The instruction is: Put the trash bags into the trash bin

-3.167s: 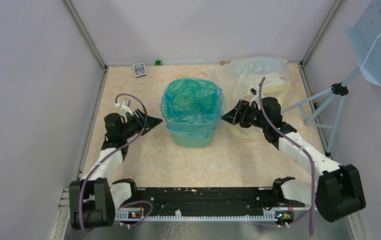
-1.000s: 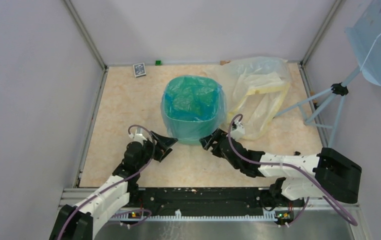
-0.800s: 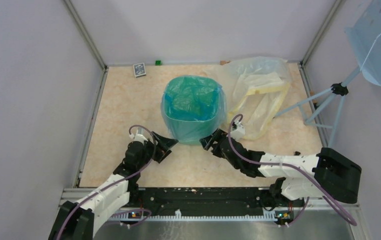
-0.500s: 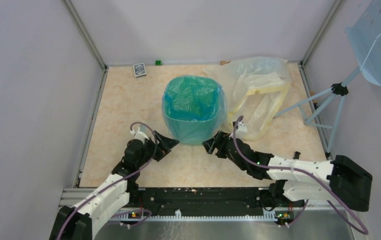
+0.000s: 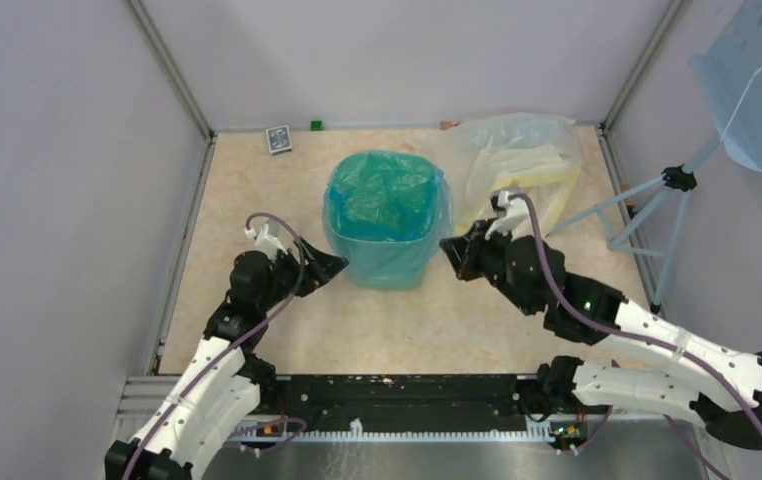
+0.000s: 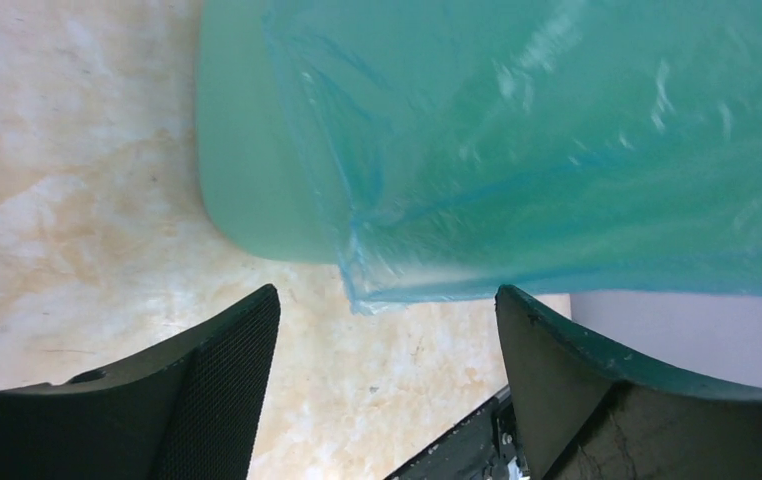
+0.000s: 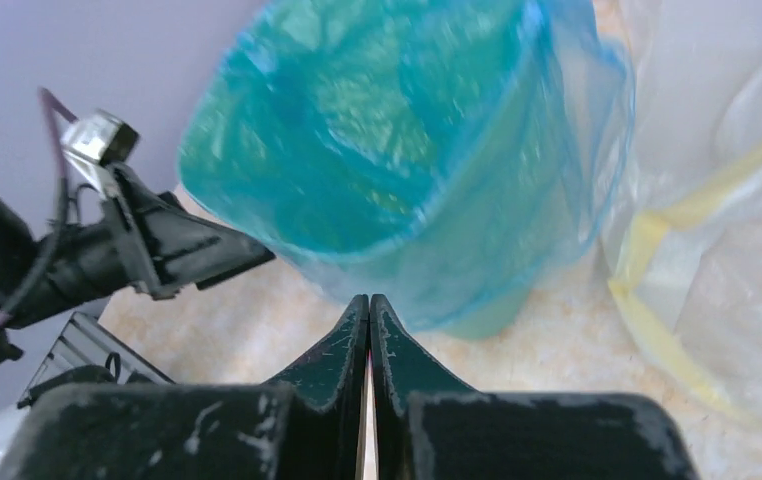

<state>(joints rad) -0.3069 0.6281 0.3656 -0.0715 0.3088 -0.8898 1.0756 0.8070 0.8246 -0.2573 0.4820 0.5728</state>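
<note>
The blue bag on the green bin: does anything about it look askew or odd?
Slightly. The blue bag lines the bin, but its folded-over skirt hangs unevenly: in the left wrist view one bin corner is bare while the rest is covered. No tear or spill shows.

The desk (image 5: pixel 257 190) is a pale beige surface with a faint marbled pattern. The mint-green trash bin (image 6: pixel 247 170) stands upright on it, about midway across and toward the far half. To the right of the bin, in the far right corner, a large clear plastic bag (image 5: pixel 517 150) with yellow bands lies crumpled. Whether it touches the bin is unclear. At the far edge, left of the bin, lies a small dark patterned card (image 5: pixel 278 138), with a tiny green block (image 5: pixel 316 125) near it.
</note>
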